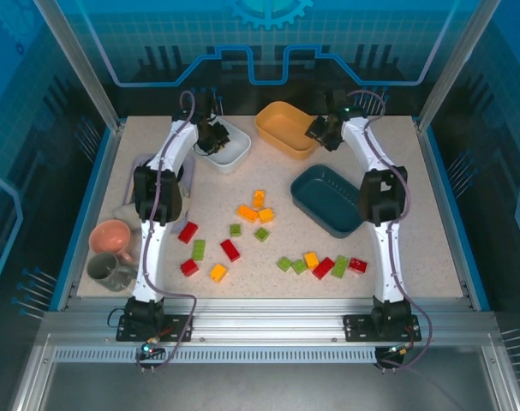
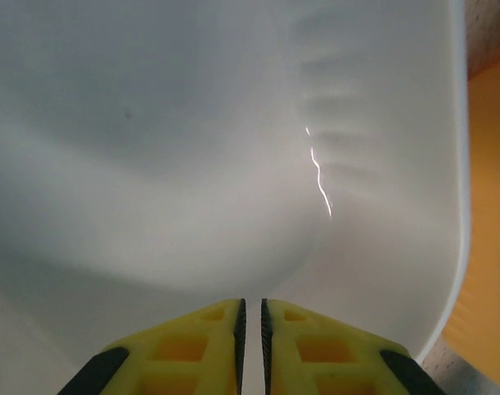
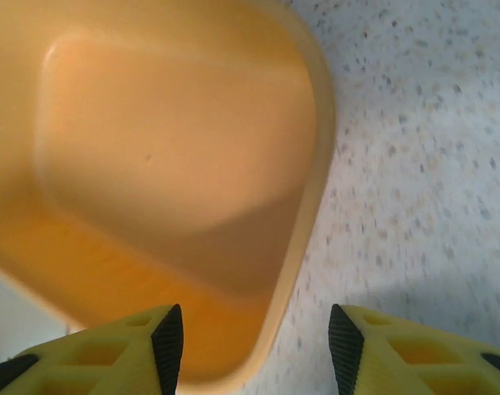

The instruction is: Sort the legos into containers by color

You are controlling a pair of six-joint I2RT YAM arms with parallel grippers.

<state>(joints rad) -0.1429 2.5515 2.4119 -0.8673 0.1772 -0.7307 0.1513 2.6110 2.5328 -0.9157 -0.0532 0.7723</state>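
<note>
The legos lie loose on the table in the top view: an orange cluster (image 1: 248,212), red bricks (image 1: 230,250), green ones (image 1: 198,249), and a mixed row (image 1: 324,268) at the right. My left gripper (image 1: 215,137) (image 2: 251,317) hangs over the inside of the white tray (image 1: 236,154) (image 2: 192,148), its jaws almost together with nothing between them. My right gripper (image 1: 319,130) (image 3: 256,337) is open at the near right corner of the orange tray (image 1: 281,128) (image 3: 175,140), one finger over the tray and one over the table. No brick shows in the orange tray or in the dark teal tray (image 1: 328,199).
A pink cup (image 1: 112,235) and a grey mug (image 1: 110,271) stand at the left front. A lavender tray (image 1: 140,164) sits partly behind the left arm. The orange tray's side (image 2: 492,206) borders the white one. Speckled tabletop (image 3: 414,164) lies right of the orange tray.
</note>
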